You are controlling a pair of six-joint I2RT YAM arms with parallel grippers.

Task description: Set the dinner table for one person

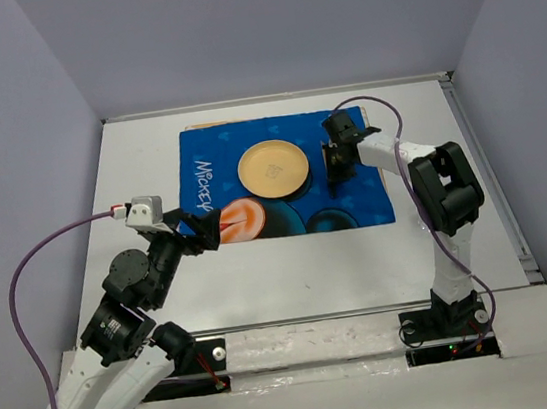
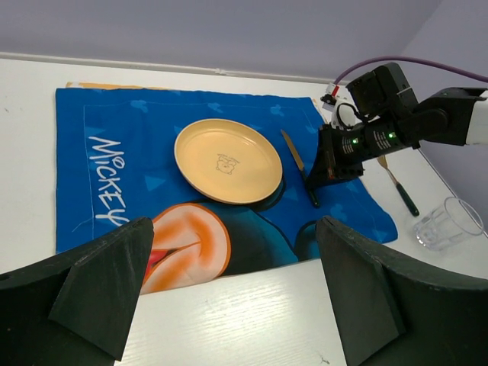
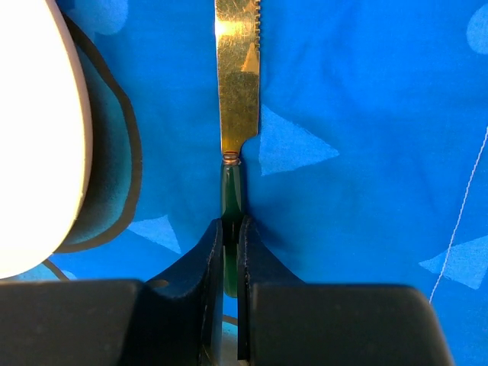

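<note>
The white dinner table [image 1: 293, 273] carries a blue Mickey-print placemat [image 1: 364, 203] with a yellow plate [image 1: 273, 169] on it. My right gripper [image 3: 232, 229] is shut on the green handle of a gold-bladed knife [image 3: 238, 76]. The knife lies along the mat just right of the plate [image 3: 38, 130], blade pointing away. The left wrist view shows the knife [image 2: 293, 152] low on the mat under the right gripper [image 2: 328, 164]. My left gripper [image 2: 235, 252] is open and empty, above the table at the mat's near left edge.
A green-handled fork [image 2: 400, 187] lies on the bare table right of the placemat. A clear glass [image 2: 444, 223] stands near it, closer to the front. The table's metal rim [image 1: 492, 176] runs along the right side.
</note>
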